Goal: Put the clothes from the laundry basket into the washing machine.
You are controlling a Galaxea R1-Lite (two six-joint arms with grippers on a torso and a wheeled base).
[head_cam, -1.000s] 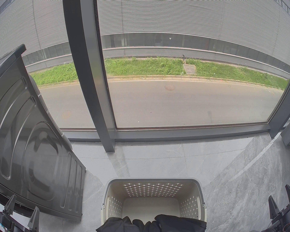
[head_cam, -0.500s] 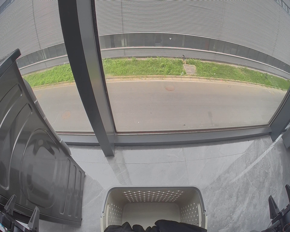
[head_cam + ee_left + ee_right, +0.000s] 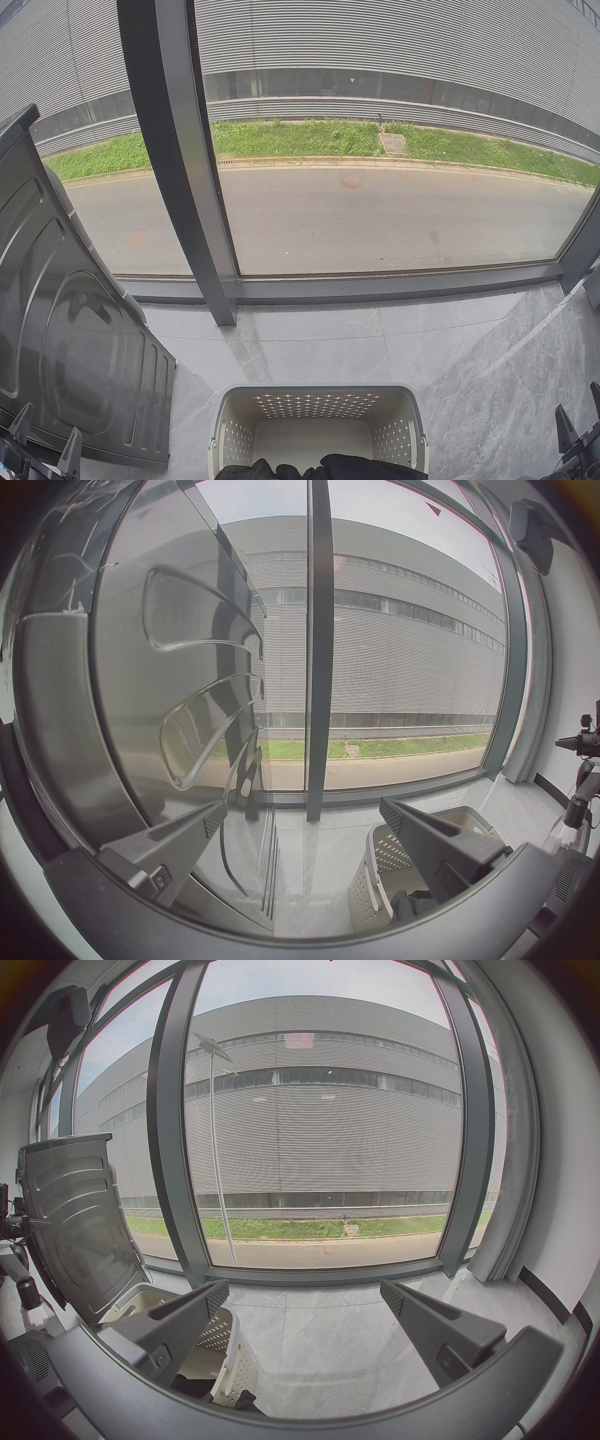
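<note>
Your left gripper (image 3: 300,808) hung low beside the dark panel (image 3: 75,325), its fingers apart and empty. Your right gripper (image 3: 303,1288) sat low on the opposite side, fingers likewise apart. Between them the basket (image 3: 319,400) stood on the floor (image 3: 475,350), with black clothes (image 3: 350,467) heaped at its near end.

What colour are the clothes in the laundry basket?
Black. The clothes lie in the cream laundry basket, best seen in the head view.

One laundry basket (image 3: 312,389); one washing machine (image 3: 75,337); left pincer (image 3: 50,420), right pincer (image 3: 576,400): two; dark clothes (image 3: 369,467), count unclear.
</note>
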